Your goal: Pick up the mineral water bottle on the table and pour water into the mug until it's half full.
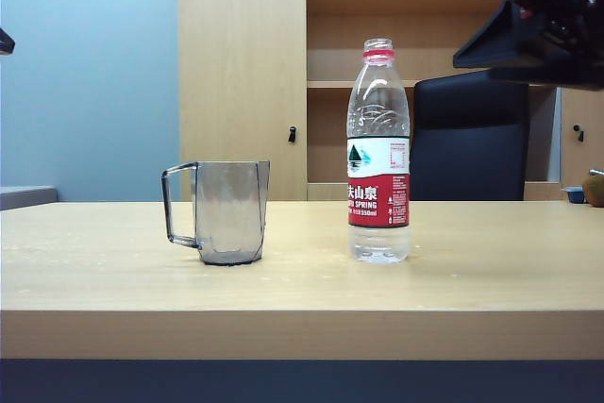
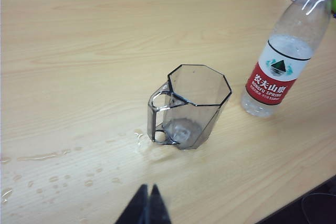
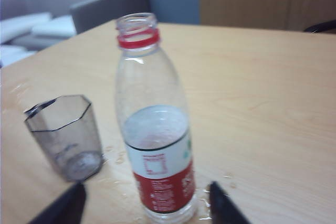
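bottle and mug upright on the table, both arms clear of them

the bottle (image 1: 378, 153) stands beside the mug (image 1: 229, 211) on the table (image 1: 302, 285). right gripper (image 3: 144, 203) spread either side of the bottle, not touching; left gripper (image 2: 147, 208) pressed together near the mug.

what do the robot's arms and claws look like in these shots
All black. In the exterior view the right arm is an angular wedge-shaped block with a looped black cable and a small red spot on top. The right claw shows two flat, dark fingers. The left claw shows two slim pointed black tips. No markings can be read.
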Robot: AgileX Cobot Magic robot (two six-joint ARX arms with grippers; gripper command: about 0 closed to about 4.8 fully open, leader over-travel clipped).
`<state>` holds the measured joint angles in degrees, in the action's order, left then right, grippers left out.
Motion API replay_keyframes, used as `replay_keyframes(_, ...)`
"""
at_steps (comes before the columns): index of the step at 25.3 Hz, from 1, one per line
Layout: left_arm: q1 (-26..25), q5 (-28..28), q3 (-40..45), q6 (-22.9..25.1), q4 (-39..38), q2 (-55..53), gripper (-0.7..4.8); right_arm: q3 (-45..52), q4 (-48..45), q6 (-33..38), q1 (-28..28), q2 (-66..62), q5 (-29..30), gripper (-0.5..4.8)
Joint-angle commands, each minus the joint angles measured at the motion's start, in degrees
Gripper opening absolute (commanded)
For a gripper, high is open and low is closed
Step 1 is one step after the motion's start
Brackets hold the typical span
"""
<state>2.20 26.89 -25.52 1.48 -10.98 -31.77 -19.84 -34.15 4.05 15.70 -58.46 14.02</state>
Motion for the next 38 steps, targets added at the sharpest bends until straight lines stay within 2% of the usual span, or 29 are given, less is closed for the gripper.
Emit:
replay_keyframes(1,-0.02,0.13,-0.20,-0.15,0.72,0.04,-0.04,3.74,-9.07,0.42,0.31,-0.79,-4.07,3.68)
replay_keyframes(4,0.02,0.15,-0.20,-0.17,0.74,0.02,-0.05,4.55,-15.39,0.31,0.35,-5.86,-4.02,4.35)
replay_keyframes(8,0.02,0.15,-0.20,-0.17,0.74,0.04,-0.05,4.55,-24.50,0.42,0.61,-13.92,-3.89,4.60)
replay_keyframes(9,0.02,0.15,-0.20,-0.17,0.74,0.04,-0.05,4.44,-30.42,0.42,0.63,-19.71,-3.89,4.79)
replay_keyframes(13,0.02,0.15,-0.17,-0.17,0.74,0.04,-0.04,0.74,-42.23,0.42,1.03,-35.23,-1.84,4.79)
replay_keyframes(15,0.02,0.15,-0.17,-0.17,0.74,0.04,-0.04,-2.45,-44.65,0.42,1.90,-40.89,-1.88,4.79)
replay_keyframes(24,0.04,0.15,-0.17,-0.17,0.37,0.31,-0.04,-14.58,-40.92,0.42,5.51,-51.21,-0.20,4.79)
replay_keyframes(28,0.04,0.15,-0.17,-0.17,0.31,0.31,-0.04,-17.73,-39.26,0.26,7.32,-52.89,-2.54,4.79)
replay_keyframes(30,0.04,0.15,-0.17,-0.17,0.31,0.31,-0.04,-18.38,-38.71,0.15,7.30,-52.92,-3.85,4.19)
replay_keyframes(31,0.04,0.15,-0.17,-0.17,0.31,0.31,-0.04,-18.95,-37.20,-0.07,7.28,-52.92,-3.89,3.61)
replay_keyframes(32,0.04,0.15,-0.17,-0.17,0.31,0.31,-0.04,-19.19,-36.35,-0.07,7.28,-52.92,-3.89,3.42)
replay_keyframes(33,0.04,0.15,-0.17,-0.17,0.31,0.31,-0.04,-19.85,-33.92,-0.11,7.28,-52.92,-3.85,2.94)
replay_keyframes(35,0.04,0.15,-0.17,-0.17,0.33,0.31,-0.04,-20.41,-32.22,-0.31,7.28,-52.89,-3.74,2.72)
replay_keyframes(38,0.04,0.15,-0.17,-0.17,0.33,0.31,-0.04,-20.76,-31.67,-3.26,7.28,-52.72,-3.63,2.69)
